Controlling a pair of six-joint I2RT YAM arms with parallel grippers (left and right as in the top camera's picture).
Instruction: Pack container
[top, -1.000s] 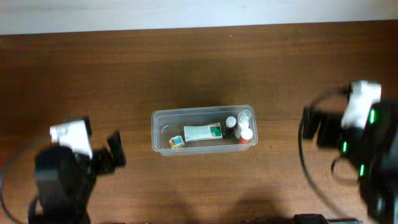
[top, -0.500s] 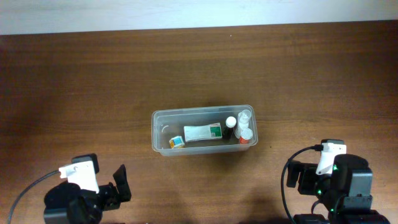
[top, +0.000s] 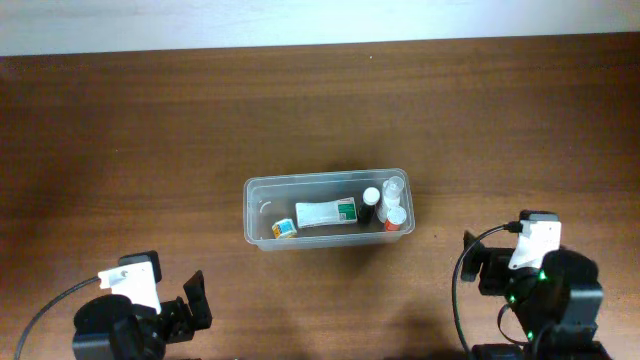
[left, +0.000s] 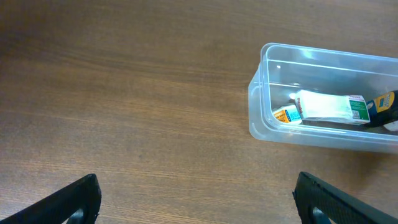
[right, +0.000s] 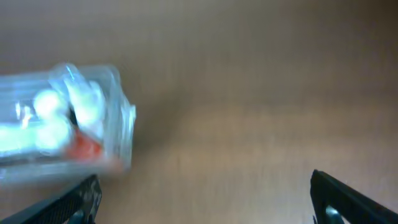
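Container (top: 325, 177) is sitting upright on the table (top: 150, 110), open top up, ahead of both arms and between them.

Left gripper (top: 197, 298) is pointing up the table, jaws spread wide, gripping nothing. In the left wrist view, the left gripper (left: 196, 202) is showing only bare wood between its fingers (left: 78, 199). Container (left: 311, 134) is lying ahead of those fingers and off to their right, well apart from them.

Right gripper (top: 478, 268) is also spread wide and carrying nothing. The right wrist view is blurred. There the right gripper (right: 205, 199) is facing bare wood between its fingers (right: 348, 199). Container (right: 124, 130) is lying ahead and to their left, well apart, one short end wall turned toward them.

Contents:
- A tube (top: 326, 212), white with a green end, is lying flat along the middle of the container.
- A small box (top: 284, 228), yellow and blue, is resting just beside the tube's plain end, on the side toward the left fingers.
- Three bottles are crowding the end toward the right fingers: a dark bottle (top: 371, 200) with a white cap, a clear bottle (top: 394, 188), and a red bottle (top: 396, 218) with a white cap.

Whether the bottles are touching one another cannot be told.
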